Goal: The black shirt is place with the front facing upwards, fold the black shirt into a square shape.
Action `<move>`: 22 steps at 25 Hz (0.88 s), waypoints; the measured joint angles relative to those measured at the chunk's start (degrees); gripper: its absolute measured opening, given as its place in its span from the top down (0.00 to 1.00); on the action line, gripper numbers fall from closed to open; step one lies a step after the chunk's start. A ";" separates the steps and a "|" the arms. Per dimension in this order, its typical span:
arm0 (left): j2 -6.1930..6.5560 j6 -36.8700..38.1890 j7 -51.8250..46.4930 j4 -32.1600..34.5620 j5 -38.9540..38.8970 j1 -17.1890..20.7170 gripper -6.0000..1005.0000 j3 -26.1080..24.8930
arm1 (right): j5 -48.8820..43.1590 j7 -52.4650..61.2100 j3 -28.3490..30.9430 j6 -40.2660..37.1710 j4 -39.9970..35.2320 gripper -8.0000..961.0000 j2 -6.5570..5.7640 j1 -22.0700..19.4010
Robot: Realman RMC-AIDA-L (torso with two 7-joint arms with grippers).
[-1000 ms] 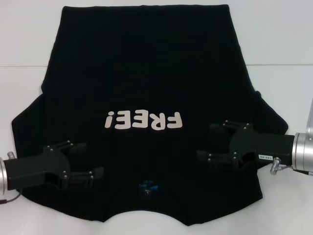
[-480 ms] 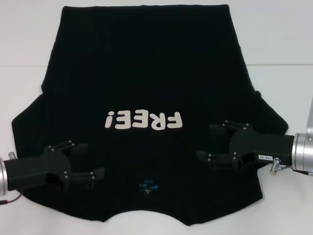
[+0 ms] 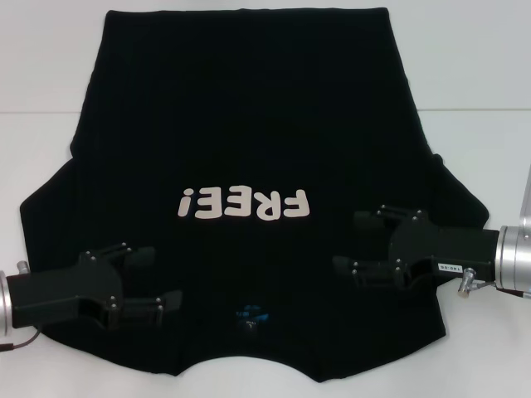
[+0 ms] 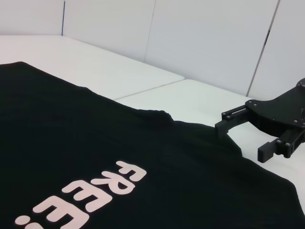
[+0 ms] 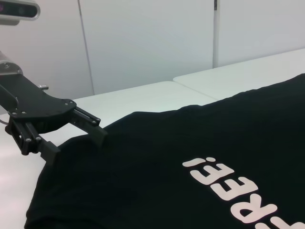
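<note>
While flat, black shirt [image 3: 249, 124] face-up

The black shirt [image 3: 249, 124] is plain black all over, with white block "FREE!" lettering [image 3: 243, 203] across its front and a small blue neck label [image 3: 251, 316] near the collar. The table [image 3: 473, 66] under it is white, with a thin grey seam line running across. The left gripper [image 3: 152, 278] and right gripper [image 3: 358, 242] are both black, each mounted on a silver metal wrist. The right gripper carries a small white sticker [image 3: 449, 267] with dark print.
</note>
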 joint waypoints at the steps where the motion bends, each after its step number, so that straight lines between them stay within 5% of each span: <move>1: 0.00 -0.06 0.01 0.00 0.00 0.01 0.07 0.00 | 0.01 0.00 0.00 -0.01 0.00 0.07 0.00 -0.01; 22: -0.13 0.07 -0.11 -0.01 0.25 0.68 0.07 0.00 | 0.09 0.00 0.00 -0.11 0.13 0.07 0.00 -0.27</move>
